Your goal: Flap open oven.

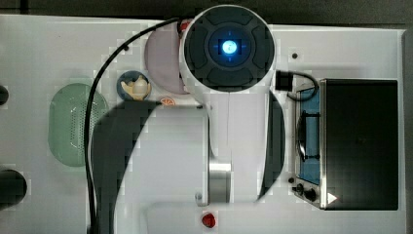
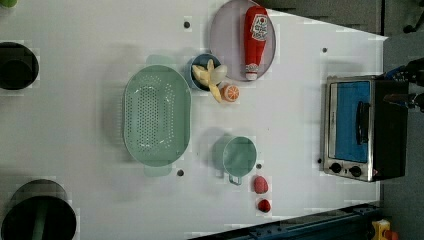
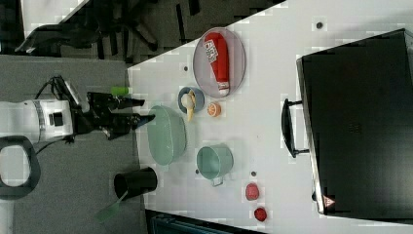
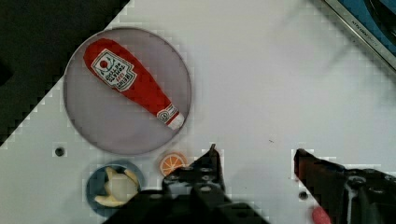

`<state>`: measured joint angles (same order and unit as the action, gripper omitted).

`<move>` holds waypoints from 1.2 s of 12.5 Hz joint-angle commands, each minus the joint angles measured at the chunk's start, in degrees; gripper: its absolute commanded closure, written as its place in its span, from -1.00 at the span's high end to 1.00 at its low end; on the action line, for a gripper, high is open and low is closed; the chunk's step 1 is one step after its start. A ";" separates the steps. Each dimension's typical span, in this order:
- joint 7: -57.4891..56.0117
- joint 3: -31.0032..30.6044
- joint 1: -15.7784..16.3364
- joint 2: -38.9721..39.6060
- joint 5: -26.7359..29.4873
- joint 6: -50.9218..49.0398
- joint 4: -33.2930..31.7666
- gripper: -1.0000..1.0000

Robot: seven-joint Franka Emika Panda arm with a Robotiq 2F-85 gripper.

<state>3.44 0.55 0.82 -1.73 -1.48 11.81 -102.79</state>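
Note:
The oven (image 2: 387,130) stands at the left view's right, a black box with a silver front frame. Its blue glass door (image 2: 350,122) sits flat in the frame, with a black bar handle (image 2: 361,122) across it and two dark knobs (image 2: 345,169) beside it. From the top view, the same oven (image 1: 360,144) is at the right and my arm covers the middle. My gripper (image 4: 257,156) hangs high over the table, open, with nothing between its fingers. A corner of the oven front (image 4: 364,28) shows in the wrist view. My gripper (image 3: 147,110) is well away from the oven handle (image 3: 287,129).
A ketchup bottle (image 2: 255,40) lies on a grey plate (image 2: 225,30). Close by are a blue bowl of banana (image 2: 207,75), an orange slice (image 2: 230,92), a green colander (image 2: 156,120), a green cup (image 2: 239,157) and two red fruits (image 2: 261,185). Black cups (image 2: 17,65) stand at the left view's left.

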 commanded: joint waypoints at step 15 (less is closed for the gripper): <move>-5.84 2.69 -1.40 -19.68 0.70 -10.50 -10.84 -0.65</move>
<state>1.59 3.15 -0.18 -20.41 -0.50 1.93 -114.42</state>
